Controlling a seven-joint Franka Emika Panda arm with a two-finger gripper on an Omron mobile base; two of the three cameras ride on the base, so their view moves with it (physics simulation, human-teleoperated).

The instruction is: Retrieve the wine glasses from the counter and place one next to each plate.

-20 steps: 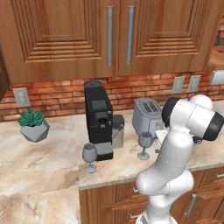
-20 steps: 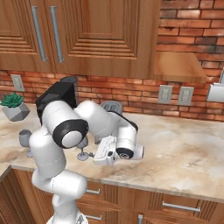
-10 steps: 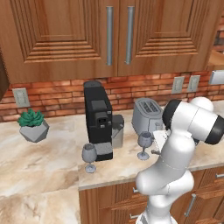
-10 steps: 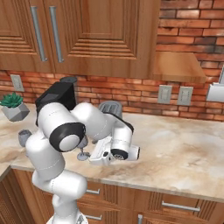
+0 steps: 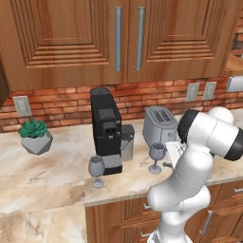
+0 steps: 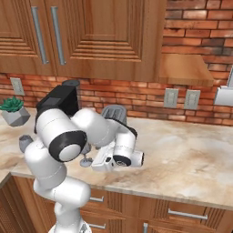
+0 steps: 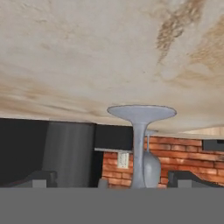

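Wine glasses stand upright on the tabletop (image 5: pixel 57 185), both in front of the appliances along the brick wall. One wine glass (image 5: pixel 96 171) sits at about seven o'clock from the black coffee machine (image 5: pixel 105 128), close to its base. The other wine glass (image 5: pixel 156 157) stands at about six o'clock from the silver toaster (image 5: pixel 159 124), just beside the robot's forearm. A small grey canister (image 5: pixel 127 142) stands touching or just beside the coffee machine at its three o'clock. A potted succulent (image 5: pixel 35 136) rests well apart, at nine o'clock from the machine.

From the hand camera, rolled upside down, the nearer glass (image 7: pixel 142 144) appears inverted: its round foot on the marbled stone, its stem running beyond the two dark fingertips (image 7: pixel 37 178). The second glass shows small just behind it. The tool (image 7: pixel 111 183) is low over the tabletop, its jaws spread wide apart, still short of the stem and clear of it, gripping nothing.

In the right base camera the tool's white body is in plain view, beside the glass foot (image 6: pixel 85 161).
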